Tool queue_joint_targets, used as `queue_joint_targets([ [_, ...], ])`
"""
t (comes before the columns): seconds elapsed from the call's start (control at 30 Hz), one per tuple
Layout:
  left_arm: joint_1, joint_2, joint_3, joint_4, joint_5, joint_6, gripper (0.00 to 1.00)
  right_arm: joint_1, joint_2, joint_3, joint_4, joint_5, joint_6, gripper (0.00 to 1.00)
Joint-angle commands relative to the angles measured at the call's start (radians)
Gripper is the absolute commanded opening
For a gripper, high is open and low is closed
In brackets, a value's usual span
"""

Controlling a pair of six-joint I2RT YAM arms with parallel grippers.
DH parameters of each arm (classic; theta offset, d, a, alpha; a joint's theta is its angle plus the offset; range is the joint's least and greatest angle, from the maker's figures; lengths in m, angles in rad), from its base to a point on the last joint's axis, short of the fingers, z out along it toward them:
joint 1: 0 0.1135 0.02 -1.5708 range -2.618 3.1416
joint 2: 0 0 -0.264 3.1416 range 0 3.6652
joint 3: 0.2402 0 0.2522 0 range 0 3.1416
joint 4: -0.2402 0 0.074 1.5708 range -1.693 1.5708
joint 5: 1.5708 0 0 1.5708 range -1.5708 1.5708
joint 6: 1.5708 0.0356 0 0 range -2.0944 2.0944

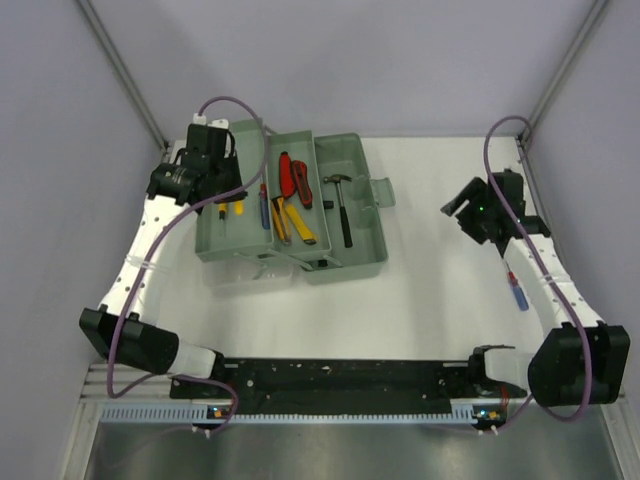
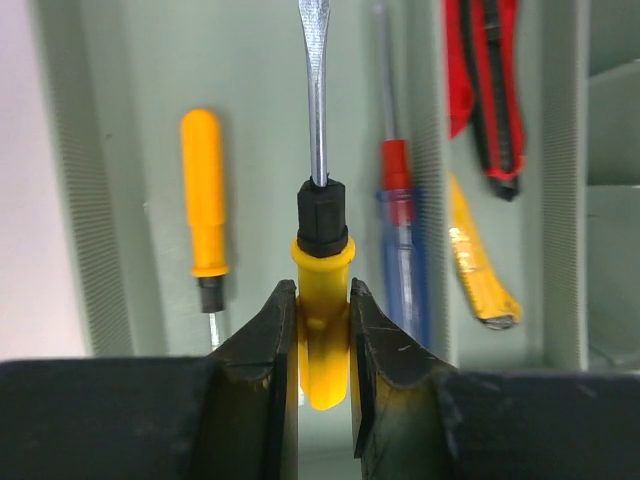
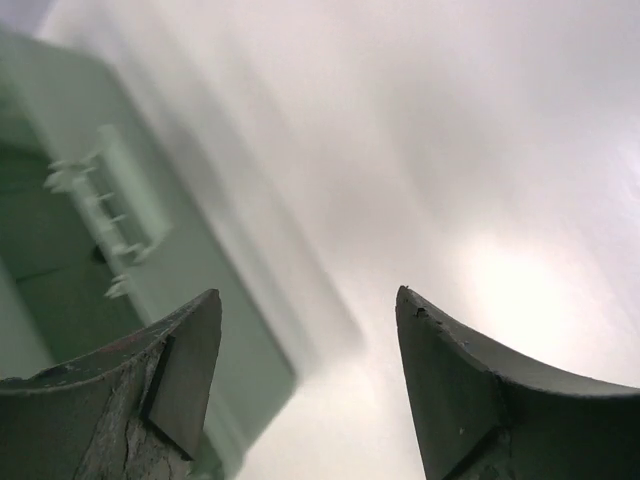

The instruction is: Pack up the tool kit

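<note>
— Where is your left hand?

— My left hand (image 2: 323,305) is over the far-left tray of the open toolbox (image 1: 365,252), clamped on the yellow handle of a flat-blade screwdriver (image 2: 320,235). The blade points away from me. I cannot tell whether it touches the tray floor.

— And what lies in the box?

— An orange-handled screwdriver (image 2: 200,190) lies in the same tray, to the left of the one I hold. In the same tray to the right is a blue-handled screwdriver (image 2: 402,260) with a red collar. Past it is the red-and-black utility knife, with a yellow-handled tool (image 2: 478,265) below it. The black hammer (image 1: 343,205) lies in the main body on the right.

— Your right hand?

— My right hand (image 3: 305,310) hangs above the white tabletop (image 1: 430,290), right of the toolbox, fingers apart with nothing between them. A red-and-blue screwdriver (image 1: 517,292) lies on the tabletop beside my right forearm, well apart from the box.
</note>
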Motion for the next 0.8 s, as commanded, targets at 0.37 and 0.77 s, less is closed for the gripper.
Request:
queue_joint_targets([
  [0.37, 0.055, 0.097, -0.056, -0.066, -0.076, 0.033, 0.18, -0.290, -0.062, -0.089, -0.164, 0.291, 0.066, 0.67],
  [0.77, 0.056, 0.082, 0.024, -0.080, -0.050, 0.079, 0.52, -0.373, -0.021, -0.081, -0.167, 0.435, 0.035, 0.71],
])
